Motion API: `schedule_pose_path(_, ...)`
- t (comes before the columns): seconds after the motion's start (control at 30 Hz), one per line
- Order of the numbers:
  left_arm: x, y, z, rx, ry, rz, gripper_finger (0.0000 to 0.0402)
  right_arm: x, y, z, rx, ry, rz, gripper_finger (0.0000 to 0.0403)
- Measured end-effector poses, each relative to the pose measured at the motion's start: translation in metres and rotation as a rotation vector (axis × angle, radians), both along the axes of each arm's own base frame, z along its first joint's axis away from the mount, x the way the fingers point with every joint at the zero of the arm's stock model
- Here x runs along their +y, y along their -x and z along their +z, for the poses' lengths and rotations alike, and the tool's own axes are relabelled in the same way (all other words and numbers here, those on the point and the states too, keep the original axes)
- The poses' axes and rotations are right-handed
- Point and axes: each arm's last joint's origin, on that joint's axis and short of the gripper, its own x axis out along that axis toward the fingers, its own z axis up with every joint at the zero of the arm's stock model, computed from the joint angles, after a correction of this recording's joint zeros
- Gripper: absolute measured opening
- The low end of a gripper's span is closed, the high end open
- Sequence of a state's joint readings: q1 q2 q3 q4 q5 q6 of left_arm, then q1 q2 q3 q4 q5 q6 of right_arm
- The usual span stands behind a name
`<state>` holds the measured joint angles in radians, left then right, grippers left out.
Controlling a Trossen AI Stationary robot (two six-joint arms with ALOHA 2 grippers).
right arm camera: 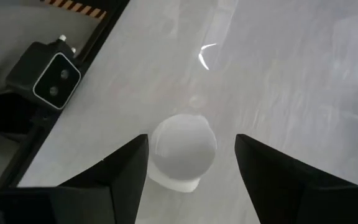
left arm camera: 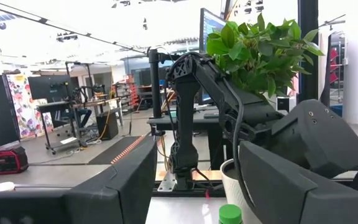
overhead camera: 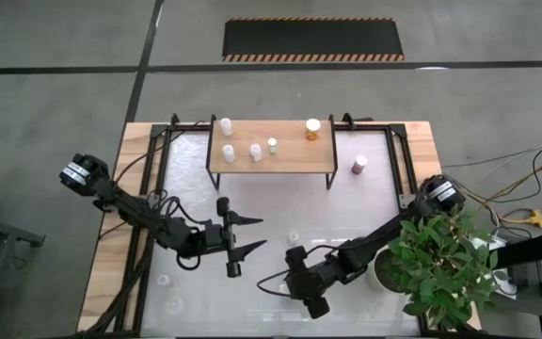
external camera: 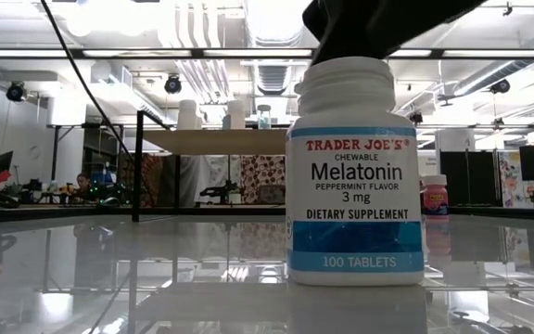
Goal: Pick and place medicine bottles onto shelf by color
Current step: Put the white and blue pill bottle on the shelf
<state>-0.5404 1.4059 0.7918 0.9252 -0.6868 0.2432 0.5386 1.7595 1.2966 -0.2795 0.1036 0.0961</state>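
Fingers (right arm camera: 135, 180) astride (not touching) upright capped melatonin bottle (right arm camera: 183, 151).

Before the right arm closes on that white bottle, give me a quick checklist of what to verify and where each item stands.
1. Right gripper open: ok, fingers spread to either side of the bottle.
2. Gripper centered over the melatonin bottle: ok, the white cap sits in the gap.
3. Bottle upright: ok, the low view shows it standing.
4. Fingers low enough to grip the body: not yet.
5. Left gripper out of the way: ok, open and apart from the right arm.
6. Free space on the shelf: ok, bare wood between the bottles there.
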Motion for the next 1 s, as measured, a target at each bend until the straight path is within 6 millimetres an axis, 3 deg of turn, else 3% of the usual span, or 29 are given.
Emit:
schedule_pose_path(0.47, 0.0, 0.0, 0.0, 0.0, -0.001, 0.0, 0.0212, 0.003, -0.005, -0.019, 0.041, 0.008, -0.019, 0.0226)
schedule_pose_path(0.73, 0.001, 0.0, 0.004, 0.008, -0.065, 0.05, 0.0212, 0.003, -0.006, -0.018, 0.03, 0.001, -0.021, 0.0168)
schedule_pose_path(0.87, 0.006, 0.009, 0.017, -0.018, -0.074, 0.092, 0.0212, 0.0, -0.006, -0.012, 0.026, 0.004, -0.01, 0.0157)
schedule_pose_path(1.0, 0.006, 0.017, 0.014, -0.01, -0.079, 0.085, 0.0212, -0.007, -0.007, 0.008, 0.037, 0.024, 0.019, 0.0163)
